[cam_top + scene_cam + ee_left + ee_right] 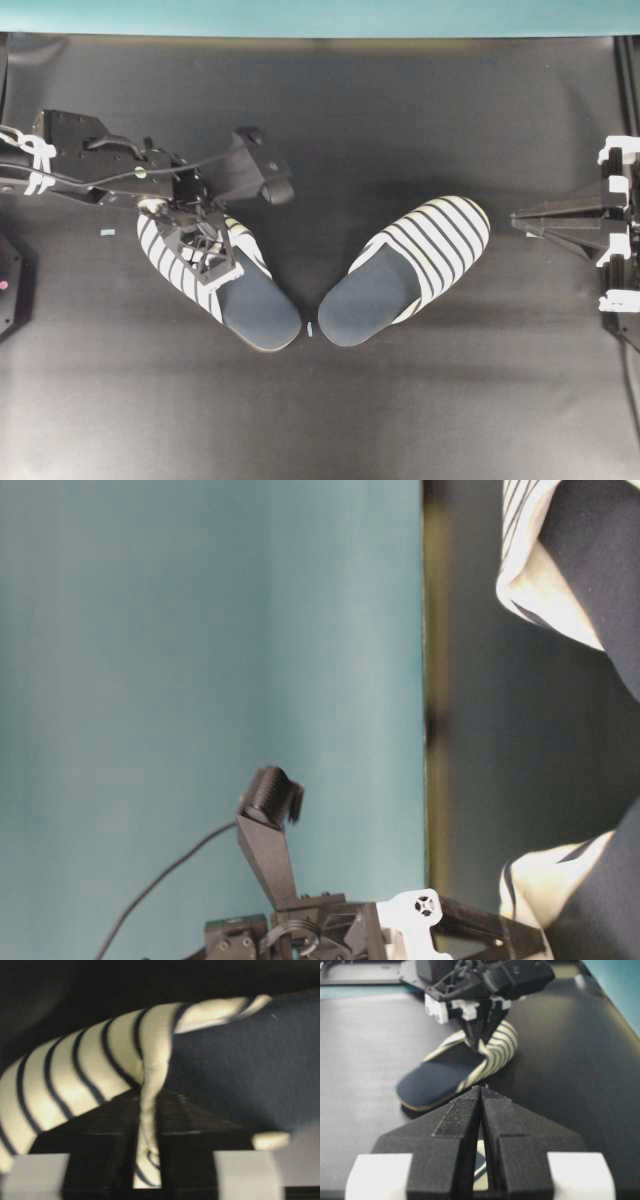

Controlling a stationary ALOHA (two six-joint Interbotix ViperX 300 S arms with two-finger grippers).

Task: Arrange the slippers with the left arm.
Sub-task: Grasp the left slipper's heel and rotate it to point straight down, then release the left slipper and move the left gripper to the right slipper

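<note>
Left gripper (205, 243) clamped on striped edge of left slipper (215, 280), centre-left of counter (330, 420). Right slipper (405, 270) centre-right, heels nearly meeting, toes splayed. Right gripper (522, 222) closed, empty, idle. Step: grasp made. Next: likely swing slipper parallel to its mate.

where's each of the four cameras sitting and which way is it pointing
Overhead: above the table, looking straight down at both slippers; both arms show, the left claw on the left slipper.
Table-level: low, turned sideways, facing the teal wall; an arm part and slipper edges show.
Left wrist: behind the left claw, shut on the left slipper's striped cover.
Right wrist: behind the shut right claw, facing across the table.
Shared: overhead and right wrist both show the left claw gripping that slipper.
</note>
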